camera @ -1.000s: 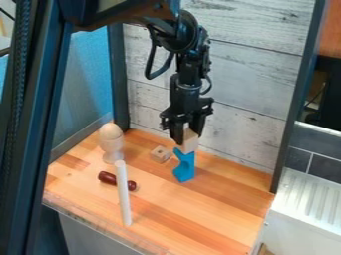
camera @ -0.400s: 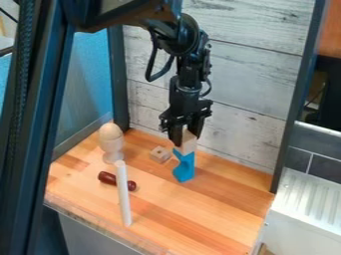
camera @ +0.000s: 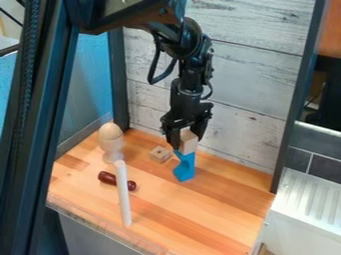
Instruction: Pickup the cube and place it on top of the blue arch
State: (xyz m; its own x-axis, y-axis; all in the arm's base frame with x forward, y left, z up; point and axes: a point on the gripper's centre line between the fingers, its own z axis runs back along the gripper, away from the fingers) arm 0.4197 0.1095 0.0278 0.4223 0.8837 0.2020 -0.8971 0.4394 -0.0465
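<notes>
Whitewashed planks ran across the back wall [camera: 243, 74], a blue panel [camera: 92, 74] closed the side at the view's left, and wide across the bottom lay the striped wooden surface [camera: 200, 209]. Out front, a dark upright [camera: 40, 124] cut tall down the view's left edge! The black arm [camera: 190, 45] came in from the top, bent downward, and hung before the planks. Over at the lower right sat a white ridged panel [camera: 303, 204], below dark grey tiles [camera: 325, 168]. Down to the business end: the gripper [camera: 187, 143] pointed at the surface, its jaws opening around the pale wooden cube [camera: 189, 142] to let it go, and what a spot that was, right at the top of the blue arch [camera: 184, 172]! That arch stood on end, its hollow side turned to the view's left. Nearer the front, a slim white rod [camera: 124, 196] stood upright, and behind it, partly hidden, a dark red cylinder [camera: 106, 178] lay on its side. Farther back at the left, a wooden egg [camera: 110, 131] sat in its footed cup [camera: 112, 147]. And smallest of the lot, a little wooden block [camera: 160, 155] with a hole in its top rested near the arch, between it and the cup.
</notes>
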